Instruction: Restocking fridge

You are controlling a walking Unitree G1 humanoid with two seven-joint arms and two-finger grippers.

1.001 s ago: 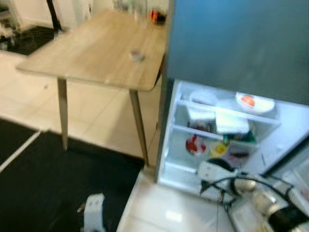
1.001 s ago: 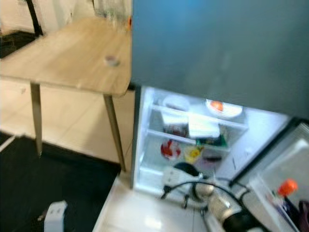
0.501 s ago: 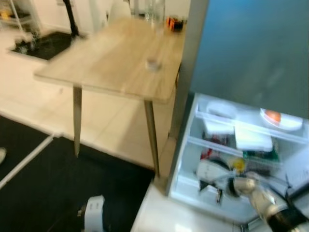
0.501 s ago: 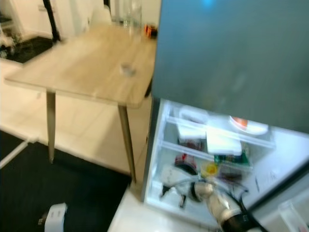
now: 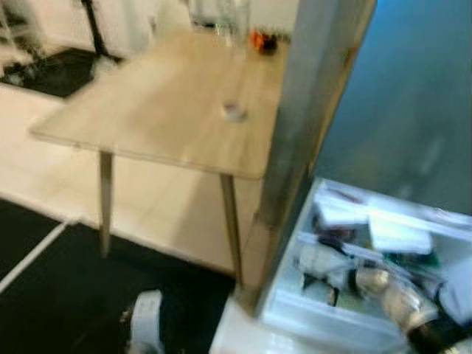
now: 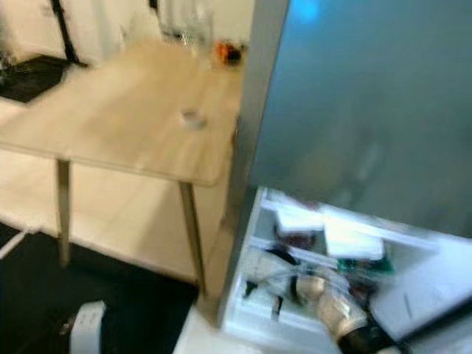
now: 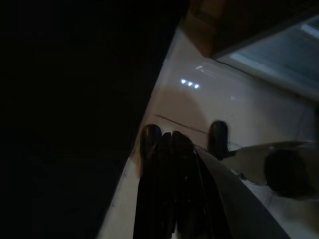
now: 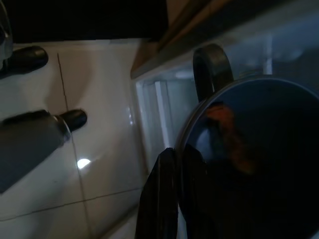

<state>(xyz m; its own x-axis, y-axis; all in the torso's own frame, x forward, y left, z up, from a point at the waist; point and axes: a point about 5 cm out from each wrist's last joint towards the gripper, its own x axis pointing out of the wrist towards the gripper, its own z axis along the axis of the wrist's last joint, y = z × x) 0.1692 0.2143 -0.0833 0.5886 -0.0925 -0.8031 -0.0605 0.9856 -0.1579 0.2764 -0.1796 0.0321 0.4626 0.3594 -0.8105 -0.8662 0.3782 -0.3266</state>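
Observation:
The fridge (image 5: 289, 177) has its lower compartment open, with lit shelves (image 5: 383, 221) holding white boxes and several blurred food items. My right arm (image 5: 394, 299) reaches into the lower part of that compartment. In the right wrist view my right gripper (image 8: 177, 164) is shut on the rim of a dark round pot (image 8: 259, 164) with a loop handle (image 8: 212, 67); something orange lies inside it. My left gripper (image 7: 172, 144) hangs idle above the floor, fingers pressed together.
A wooden table (image 5: 169, 103) stands left of the fridge, with a small cup (image 5: 234, 110) and glassware (image 5: 232, 15) on it. One table leg (image 5: 230, 221) is close to the fridge's side. A black mat (image 5: 59, 295) and pale tiles (image 5: 162, 214) cover the floor.
The view has shifted a little. My right arm has carried the pot further into the lower compartment.

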